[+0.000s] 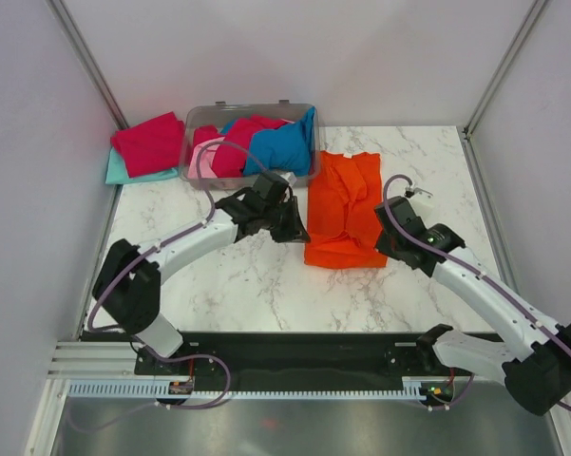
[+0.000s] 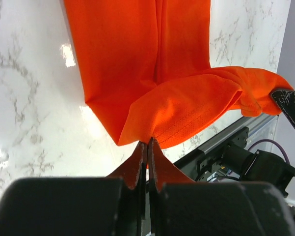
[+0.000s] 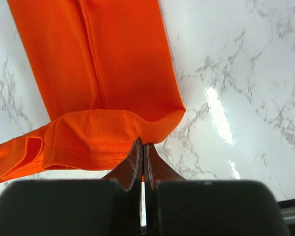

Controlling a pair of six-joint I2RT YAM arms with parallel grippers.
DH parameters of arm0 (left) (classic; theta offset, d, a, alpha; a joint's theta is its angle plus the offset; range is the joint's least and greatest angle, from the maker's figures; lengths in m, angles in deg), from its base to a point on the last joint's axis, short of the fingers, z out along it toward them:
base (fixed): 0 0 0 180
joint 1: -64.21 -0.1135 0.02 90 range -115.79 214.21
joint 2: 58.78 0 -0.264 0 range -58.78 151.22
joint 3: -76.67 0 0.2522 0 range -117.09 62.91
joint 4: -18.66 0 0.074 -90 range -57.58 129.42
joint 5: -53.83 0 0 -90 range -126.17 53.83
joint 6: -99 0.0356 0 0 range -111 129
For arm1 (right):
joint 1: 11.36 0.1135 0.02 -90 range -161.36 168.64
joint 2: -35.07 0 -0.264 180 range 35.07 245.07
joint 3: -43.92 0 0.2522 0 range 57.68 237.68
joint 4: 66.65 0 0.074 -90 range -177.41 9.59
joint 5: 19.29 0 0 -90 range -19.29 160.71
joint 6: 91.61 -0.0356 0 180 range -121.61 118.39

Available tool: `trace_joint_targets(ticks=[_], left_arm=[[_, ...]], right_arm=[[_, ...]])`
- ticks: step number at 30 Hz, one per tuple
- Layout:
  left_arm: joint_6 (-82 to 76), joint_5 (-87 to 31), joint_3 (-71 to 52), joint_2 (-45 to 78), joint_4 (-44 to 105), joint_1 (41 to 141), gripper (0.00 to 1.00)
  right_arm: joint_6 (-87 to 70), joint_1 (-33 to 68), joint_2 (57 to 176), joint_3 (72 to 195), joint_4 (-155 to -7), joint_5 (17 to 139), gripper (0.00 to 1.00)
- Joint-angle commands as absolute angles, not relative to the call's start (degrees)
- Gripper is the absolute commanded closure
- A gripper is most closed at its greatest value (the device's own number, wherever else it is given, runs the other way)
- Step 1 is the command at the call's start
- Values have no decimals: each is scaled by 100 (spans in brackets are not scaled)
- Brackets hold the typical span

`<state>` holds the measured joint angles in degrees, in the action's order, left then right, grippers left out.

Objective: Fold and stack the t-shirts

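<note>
The bright orange t-shirt point(image 1: 342, 204) lies folded lengthwise in a narrow strip on the marble table, collar at the far end. My left gripper point(image 1: 299, 231) is shut on the near left corner of its hem point(image 2: 152, 132). My right gripper point(image 1: 385, 237) is shut on the near right corner point(image 3: 147, 133). The hem is lifted and curled over the strip between the two grippers. A crimson red t-shirt point(image 1: 150, 142) lies on a teal one point(image 1: 123, 173) at the far left. Blue point(image 1: 280, 147), red and pink point(image 1: 205, 157) t-shirts fill the bin.
The clear grey plastic bin point(image 1: 309, 112) stands at the back centre, just left of the orange shirt's collar. Grey walls close the table on three sides. The black base rail point(image 1: 295, 351) runs along the near edge.
</note>
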<state>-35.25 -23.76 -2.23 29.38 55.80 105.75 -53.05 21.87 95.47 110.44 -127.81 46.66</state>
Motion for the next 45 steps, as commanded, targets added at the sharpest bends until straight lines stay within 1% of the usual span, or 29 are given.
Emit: trace_joint_targets(ticks=[1, 11, 22, 25, 26, 27, 28, 29, 30, 31, 32, 33, 34, 35, 36, 37, 39, 40, 41, 43, 44, 45], left_arm=[[-2924, -1877, -985, 3542, 5702, 10385, 98], [-2458, -1710, -2865, 5185, 6247, 9937, 98], [-2387, -1569, -3534, 6188, 6379, 9603, 96], [-2361, -1534, -3850, 6556, 6484, 9523, 92], [-2344, -1490, -4086, 6671, 6564, 9497, 85], [-2343, -1446, -4263, 6786, 6643, 9436, 82], [-2343, -1394, -4473, 7083, 6913, 9392, 77], [-2343, -1358, -4997, 7225, 7072, 9357, 67], [-2343, -1332, -5316, 7409, 7274, 9252, 64], [-2361, -1297, -5658, 7541, 7502, 9207, 60], [-2387, -1192, -6271, 7743, 7827, 9155, 57], [-2405, -1148, -6512, 7771, 7978, 9076, 55], [-2422, -1121, -6680, 7754, 8049, 9049, 53], [-2483, -1138, -6751, 7562, 8076, 9023, 48], [-2484, -1173, -6726, 7438, 8076, 9014, 45], [-2484, -1217, -6647, 7289, 8076, 9022, 44], [-2458, -1279, -6244, 6869, 8067, 9048, 43], [-2431, -1366, -5850, 6709, 8059, 9066, 43], [-2423, -1410, -5620, 6577, 8041, 9110, 43], [-2414, -1463, -5128, 6112, 7883, 9163, 43], [-2422, -1533, -4569, 5927, 7804, 9198, 44], [-2422, -1543, -4250, 5743, 7673, 9302, 45]], right_arm=[[-4795, 1809, 9896, 11376, -12340, 4443, 100], [-4126, 895, 10933, 11604, -11356, 4988, 100], [-3800, 543, 12286, 12079, -10811, 5357, 100], [-3730, 403, 12699, 12289, -10757, 5489, 100], [-3721, 367, 12918, 12447, -10775, 5550, 99], [-3695, 306, 13033, 12544, -10757, 5560, 96], [-3677, 218, 13147, 12667, -10775, 5586, 88], [-3642, 148, 13401, 12990, -10818, 5630, 81], [-3607, -18, 13534, 13193, -10836, 5682, 58], [-3581, -107, 13657, 13421, -10923, 5752, 48], [-3493, -186, 13884, 13946, -11011, 5831, 40], [-3423, -317, 13982, 14229, -11090, 6032, 35], [-3361, -362, 14053, 14493, -11291, 6121, 32], [-3308, -380, 14062, 14879, -11363, 6174, 29], [-3186, -389, 14010, 14961, -11398, 6201, 25], [-3159, -389, 13914, 14979, -11425, 6210, 24], [-3132, -389, 13528, 14638, -11425, 6245, 23], [-3158, -389, 13352, 14402, -11347, 6315, 23], [-3176, -389, 12976, 13816, -11276, 6376, 22], [-3263, -389, 12553, 13120, -10979, 6700, 22], [-3290, -389, 12133, 12394, -10838, 6850, 23], [-3334, -389, 11920, 12039, -10706, 7034, 23]])
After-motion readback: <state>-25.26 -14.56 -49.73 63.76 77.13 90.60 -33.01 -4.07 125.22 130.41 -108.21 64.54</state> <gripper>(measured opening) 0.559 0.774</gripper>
